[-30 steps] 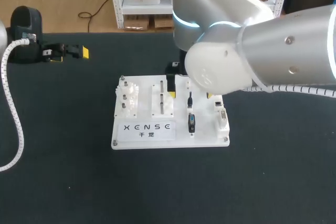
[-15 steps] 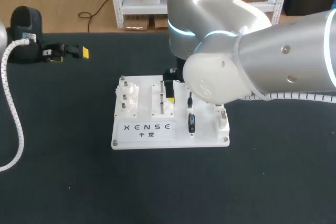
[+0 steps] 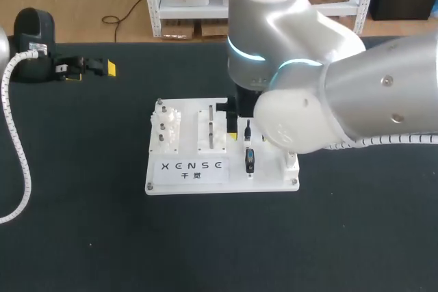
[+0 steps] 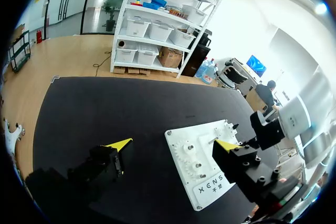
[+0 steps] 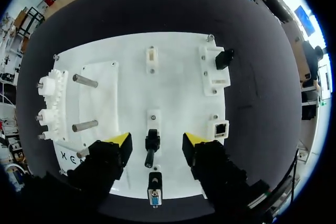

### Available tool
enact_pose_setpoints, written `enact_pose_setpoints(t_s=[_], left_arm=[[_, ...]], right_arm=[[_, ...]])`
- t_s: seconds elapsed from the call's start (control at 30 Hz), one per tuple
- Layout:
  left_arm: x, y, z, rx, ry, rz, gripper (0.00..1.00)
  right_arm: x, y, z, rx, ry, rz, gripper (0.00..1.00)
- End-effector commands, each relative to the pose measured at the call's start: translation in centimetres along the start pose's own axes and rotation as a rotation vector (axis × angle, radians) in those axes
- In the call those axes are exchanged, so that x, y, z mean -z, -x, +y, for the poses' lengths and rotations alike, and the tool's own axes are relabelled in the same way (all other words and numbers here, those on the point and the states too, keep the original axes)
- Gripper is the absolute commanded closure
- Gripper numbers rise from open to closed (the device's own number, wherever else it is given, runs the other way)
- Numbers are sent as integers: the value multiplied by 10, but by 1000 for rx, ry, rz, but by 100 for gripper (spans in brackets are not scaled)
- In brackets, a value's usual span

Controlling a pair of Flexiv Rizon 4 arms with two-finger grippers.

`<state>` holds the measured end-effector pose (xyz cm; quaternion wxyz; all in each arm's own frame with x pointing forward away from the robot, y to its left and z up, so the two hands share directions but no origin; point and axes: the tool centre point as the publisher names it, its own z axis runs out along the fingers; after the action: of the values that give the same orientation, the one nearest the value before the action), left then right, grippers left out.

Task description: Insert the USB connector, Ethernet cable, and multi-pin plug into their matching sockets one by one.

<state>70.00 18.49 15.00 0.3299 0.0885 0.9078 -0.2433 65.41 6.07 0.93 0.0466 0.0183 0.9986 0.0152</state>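
Observation:
A white practice board (image 3: 226,184) lies mid-table. On it a black USB connector (image 5: 151,141) with a short cable sits upright, and a black multi-pin plug (image 5: 154,193) lies nearer the gripper's base. My right gripper (image 5: 157,139) hangs over the board, its yellow-tipped fingers on either side of the USB connector with gaps, so it is open. An Ethernet socket (image 5: 221,127) sits beside the right finger. In the head view the USB connector (image 3: 248,130) and plug (image 3: 250,160) show, while my arm hides most of the right gripper. My left gripper (image 4: 173,144) is open and empty.
The board (image 5: 131,72) also carries white gears (image 5: 52,95), three metal pegs (image 5: 84,126), and a black part on a white mount (image 5: 224,58). My left gripper (image 3: 87,68) rests far left near the table's back edge. A spiral-wrapped cable (image 3: 20,169) hangs along the left.
My right arm shifted rightward over the board, and its gripper came in over the USB connector. The left arm stayed still.

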Motion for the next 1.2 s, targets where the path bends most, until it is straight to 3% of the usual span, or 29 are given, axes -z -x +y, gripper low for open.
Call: enact_pose_setpoints(t_s=[0.03,0.37,0.53,1.2], left_arm=[[0,0,0,0,0,0,0],[0,0,0,0,0,0,0],[0,0,0,0,0,0,0],[0,0,0,0,0,0,0]], right_arm=[[0,-1,-1,1,2,-5,60],[0,1,0,5,4,-9,79],[1,2,1,8,8,-10,100],[19,7,1,33,0,-80,100]])
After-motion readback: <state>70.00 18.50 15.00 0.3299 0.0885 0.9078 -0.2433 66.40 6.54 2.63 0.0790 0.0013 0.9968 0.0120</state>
